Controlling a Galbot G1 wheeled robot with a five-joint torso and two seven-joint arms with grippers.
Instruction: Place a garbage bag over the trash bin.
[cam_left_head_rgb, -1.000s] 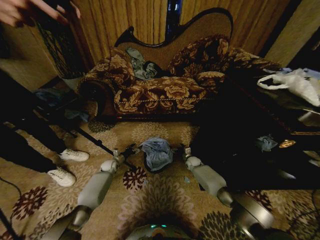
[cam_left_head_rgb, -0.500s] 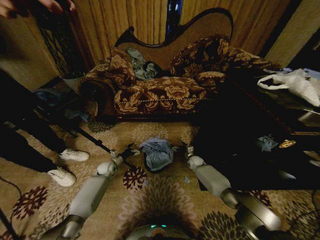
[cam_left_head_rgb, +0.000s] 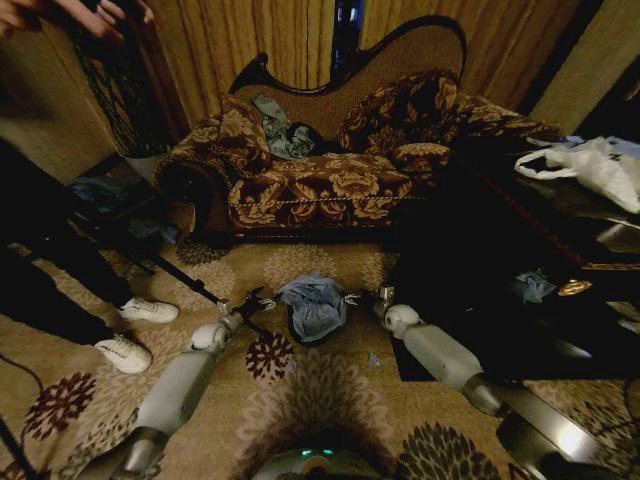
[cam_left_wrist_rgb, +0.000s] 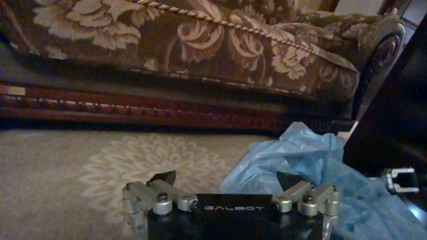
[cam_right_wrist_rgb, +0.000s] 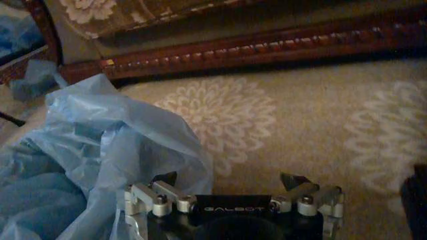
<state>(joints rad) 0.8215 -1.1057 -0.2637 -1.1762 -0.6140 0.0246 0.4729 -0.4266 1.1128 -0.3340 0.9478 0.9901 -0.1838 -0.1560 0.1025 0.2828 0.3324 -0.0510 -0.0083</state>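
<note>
We saw the garbage bag (cam_left_head_rgb: 314, 303) bunched over the trash bin (cam_left_head_rgb: 300, 329) on the carpet (cam_left_head_rgb: 330, 385) before the sofa (cam_left_head_rgb: 330, 185), w/ left pincer (cam_left_head_rgb: 258, 299) and right pincer (cam_left_head_rgb: 352, 297) flanking it, both spread wide, gripping nothing.

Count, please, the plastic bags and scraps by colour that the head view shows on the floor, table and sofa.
Pale blue-grey: at least 5: the garbage bag on the trash bin, a scrap on the dark table, a bundle on the sofa, plastic on the floor left of the sofa, a small scrap on the carpet near the bin.
White: 1: handled bag.
Total: at least 6.
</note>
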